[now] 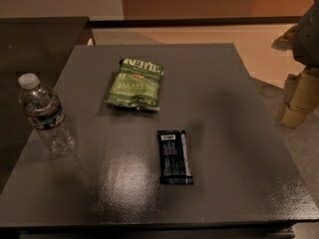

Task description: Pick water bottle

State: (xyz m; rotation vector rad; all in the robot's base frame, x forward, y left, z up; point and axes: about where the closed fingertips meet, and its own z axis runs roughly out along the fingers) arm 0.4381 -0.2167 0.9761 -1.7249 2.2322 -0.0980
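Observation:
The water bottle [47,116] stands upright near the left edge of the grey table [239,133]. It is clear ribbed plastic with a white cap and a dark label band with red. My gripper [297,103] hangs at the far right of the camera view, beyond the table's right edge, far from the bottle and holding nothing. Part of the arm above it is cut off by the frame edge.
A green Kettle jalapeño chip bag [135,83] lies flat at the table's middle back. A black snack packet [174,156] lies flat in front of it. A second dark table [40,39] adjoins at the back left.

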